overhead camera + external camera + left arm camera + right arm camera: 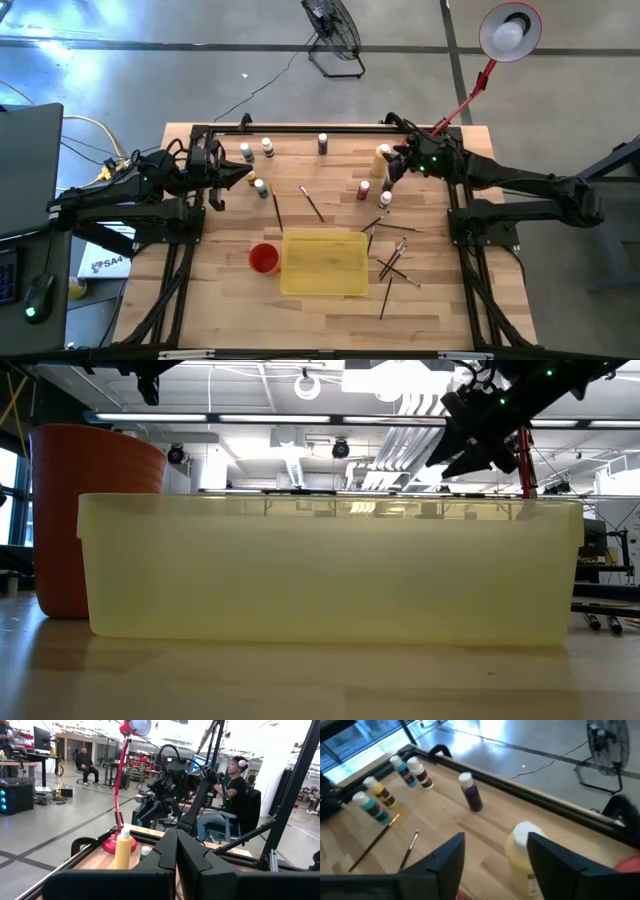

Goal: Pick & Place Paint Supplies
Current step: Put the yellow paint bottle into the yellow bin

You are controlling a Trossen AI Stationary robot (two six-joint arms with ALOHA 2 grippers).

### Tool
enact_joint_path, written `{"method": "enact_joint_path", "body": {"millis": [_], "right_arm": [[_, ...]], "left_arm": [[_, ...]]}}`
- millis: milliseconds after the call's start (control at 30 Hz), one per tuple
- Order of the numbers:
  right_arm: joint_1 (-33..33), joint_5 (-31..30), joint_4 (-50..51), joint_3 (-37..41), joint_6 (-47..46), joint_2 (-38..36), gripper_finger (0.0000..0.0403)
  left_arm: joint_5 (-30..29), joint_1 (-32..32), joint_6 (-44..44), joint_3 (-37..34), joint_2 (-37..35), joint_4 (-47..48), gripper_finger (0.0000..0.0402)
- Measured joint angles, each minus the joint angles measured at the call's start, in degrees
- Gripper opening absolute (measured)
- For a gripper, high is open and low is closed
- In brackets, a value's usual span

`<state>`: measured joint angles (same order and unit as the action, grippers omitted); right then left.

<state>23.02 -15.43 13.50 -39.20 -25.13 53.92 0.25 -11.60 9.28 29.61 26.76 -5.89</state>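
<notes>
Small paint bottles stand upright on their bases across the far half of the wooden table: a larger yellowish one [383, 155] [522, 857], a dark one [322, 143] [471, 792], and others [267, 147] [363, 189]. Thin brushes [395, 258] lie flat at the right and around the middle [312, 203]. My right gripper [392, 172] [495, 855] hangs open in the air just short of the yellowish bottle, touching nothing. My left gripper [245, 175] [176, 855] is shut and empty, raised at the far left beside two bottles [258, 184].
A flat yellow tray [323, 263] [330, 570] sits near the table's front middle, with a red cup [263, 258] [90, 510] at its left. A red lamp [505, 35] is clamped at the far right corner. A black rail [535, 795] runs along the far edge.
</notes>
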Motion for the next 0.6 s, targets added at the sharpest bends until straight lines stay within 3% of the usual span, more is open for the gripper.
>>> {"method": "enact_joint_path", "body": {"millis": [233,333,600], "right_arm": [[-0.1,-1.2,0.5,-6.8,7.2,3.5,0.023],[-0.1,-0.3,5.3,-9.3,8.5,4.9,0.0228],[0.0,9.2,20.7,-11.5,21.0,6.4,0.0228]], "left_arm": [[0.0,0.0,0.0,0.0,0.0,0.0,0.0],[0.0,0.0,0.0,0.0,0.0,0.0,0.0],[0.1,0.0,-0.4,0.0,0.0,0.0,0.0]]}}
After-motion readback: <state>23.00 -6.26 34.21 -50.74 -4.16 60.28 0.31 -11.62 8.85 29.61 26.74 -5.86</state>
